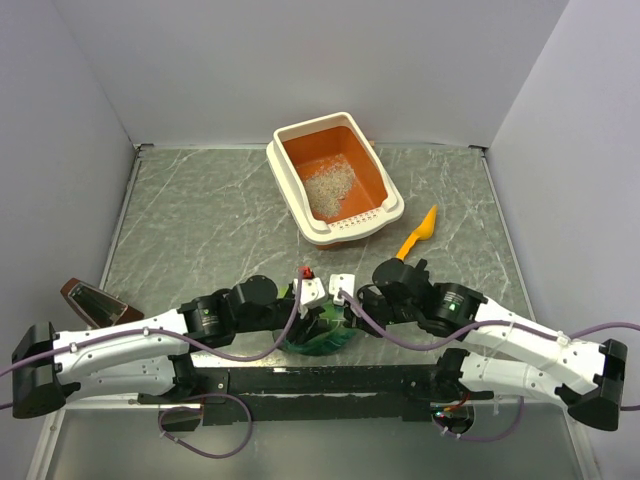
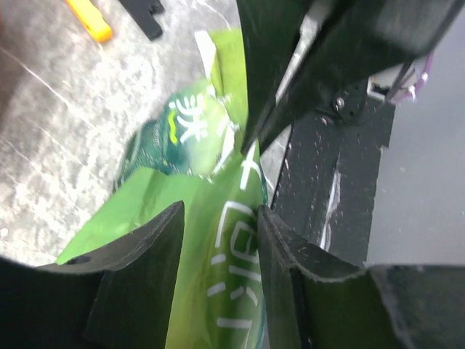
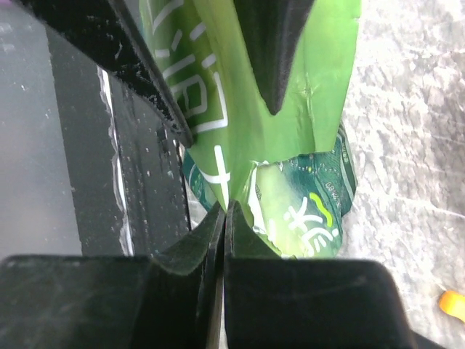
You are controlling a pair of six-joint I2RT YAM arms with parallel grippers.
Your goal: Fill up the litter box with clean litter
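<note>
While the right pincer (image 3: 224, 207) clenches the green bag (image 3: 327, 131), left pincer (image 2: 220, 211) straddles it parted.

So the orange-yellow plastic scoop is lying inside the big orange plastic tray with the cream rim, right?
Not inside. The top external view shows the orange-yellow plastic scoop lying on the grey marbled table, just right of the big orange plastic tray with the cream rim.

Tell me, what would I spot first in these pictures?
A crinkly green bag is at the table's near edge, where both arms meet. Across the table, the orange litter box holds a small pile of pale litter, with an orange scoop lying to its right.
</note>
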